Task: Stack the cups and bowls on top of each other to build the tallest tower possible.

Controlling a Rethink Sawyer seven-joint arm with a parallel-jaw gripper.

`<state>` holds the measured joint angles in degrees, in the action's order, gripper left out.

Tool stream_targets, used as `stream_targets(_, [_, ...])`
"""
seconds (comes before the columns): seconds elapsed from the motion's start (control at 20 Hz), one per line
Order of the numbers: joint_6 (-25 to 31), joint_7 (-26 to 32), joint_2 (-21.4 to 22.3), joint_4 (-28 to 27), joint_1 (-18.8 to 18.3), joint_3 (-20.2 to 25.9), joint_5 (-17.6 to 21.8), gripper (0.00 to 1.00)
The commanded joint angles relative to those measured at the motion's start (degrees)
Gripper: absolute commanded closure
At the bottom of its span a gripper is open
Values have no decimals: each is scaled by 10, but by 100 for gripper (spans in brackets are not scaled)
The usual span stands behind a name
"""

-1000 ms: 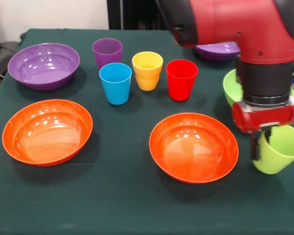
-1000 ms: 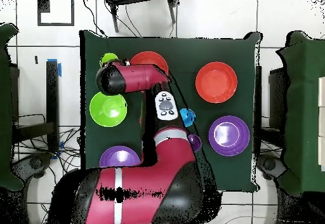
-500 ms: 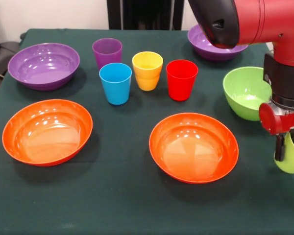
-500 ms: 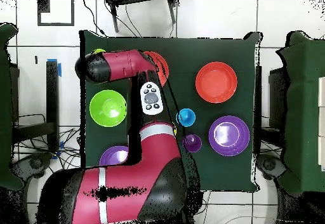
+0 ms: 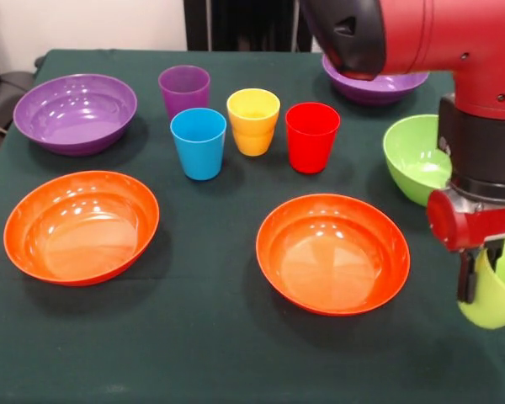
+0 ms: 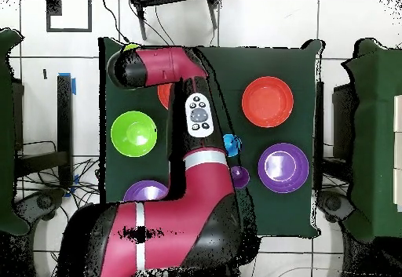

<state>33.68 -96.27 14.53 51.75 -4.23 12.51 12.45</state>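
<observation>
Spanning most of both views, the dark green surface [image 5: 202, 353] carries every piece but the light green cup. The red and black arm [image 5: 454, 50] enters from above in the front view and ends over the right front corner of the surface.

Bowls, listed by position in the front view:
- Left orange bowl [image 5: 82, 227]: front left, upright.
- Right orange bowl [image 5: 332, 253]: front centre-right, upright, well apart from the first.
- Left purple bowl [image 5: 75, 113]: back left.
- Right purple bowl [image 5: 379, 86]: back right, partly hidden by the arm.
- Green bowl [image 5: 412, 160]: right side, between the right purple bowl and the claw, partly hidden by the arm.

Cups stand upright in a group at back centre. The purple cup [image 5: 184, 90] stands just behind the blue cup [image 5: 199, 143]. The yellow cup [image 5: 253, 122] stands just beside the blue cup, and the red cup [image 5: 312, 137] stands just beside the yellow cup.

The claw [image 5: 481, 273] grips the light green cup [image 5: 497, 295] by its rim: one dark finger [image 5: 467, 278] lies against the outside of the cup wall. The cup is tilted, with its mouth turned toward the arm. Its base does not touch the surface.

No pieces are stacked. In the overhead view the arm covers the claw and the light green cup.
</observation>
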Motion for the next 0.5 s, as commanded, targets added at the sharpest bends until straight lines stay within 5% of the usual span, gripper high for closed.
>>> stream_targets(0.05, [61, 211, -32, -41, -30, 66, 67, 100])
stream_targets(0.5, [41, 268, -40, -8, -70, 83, 107, 100])
